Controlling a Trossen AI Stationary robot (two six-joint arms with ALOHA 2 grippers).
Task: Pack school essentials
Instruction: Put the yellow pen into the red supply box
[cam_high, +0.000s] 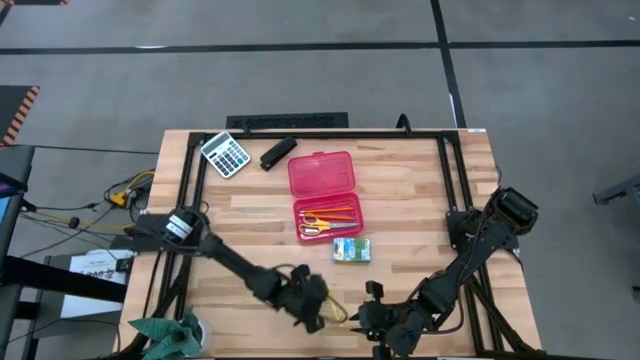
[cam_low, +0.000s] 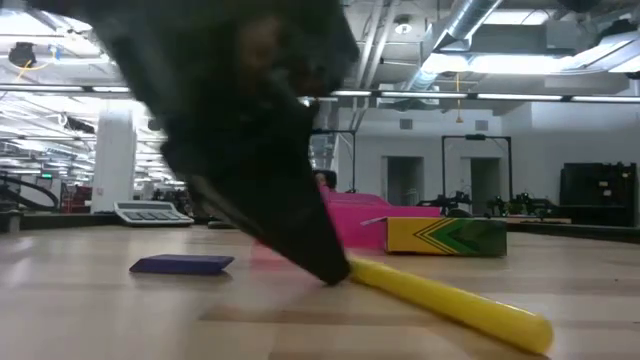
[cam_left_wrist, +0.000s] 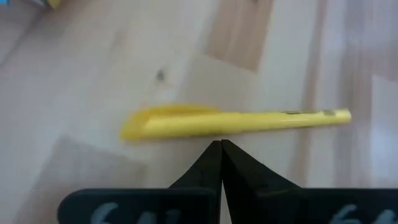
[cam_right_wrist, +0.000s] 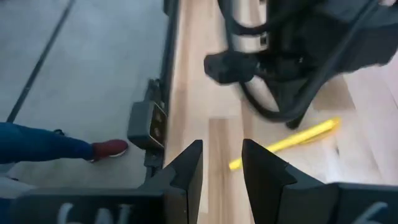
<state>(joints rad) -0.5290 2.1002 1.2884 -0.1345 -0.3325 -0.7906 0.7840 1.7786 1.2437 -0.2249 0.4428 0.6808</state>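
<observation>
The left gripper (cam_left_wrist: 221, 144) was down low at the near edge of the desk (cam_high: 420, 190), w/ its jaws pressed together and nothing between them. Their tips sat right beside the yellow pen (cam_left_wrist: 233, 122), touching or almost touching its side. The pen lay flat on the wood, not held.

The right gripper (cam_right_wrist: 221, 163) waited close by, also near the front edge, jaws a bit apart and empty.

The pink box (cam_high: 324, 192) sat open mid-desk, well away from the pen. In it lay the yellow-handled scissors (cam_high: 318, 224) and the orange pencils (cam_high: 335, 212). The green-and-white packet (cam_high: 351, 250) lay just beside the box, and a small blue piece (cam_low: 181, 264) lay on the wood near the pen.

Step in hand, I think: pick up the pen. Shut jaws can't grab it, so they prob. needed to open first, then come down w/ one finger on each side of the pen, across it, near its middle so it wouldn't tip. Squeeze soft, lift straight up. A push from shut tips could roll the pen off the front edge, so go slow.
</observation>
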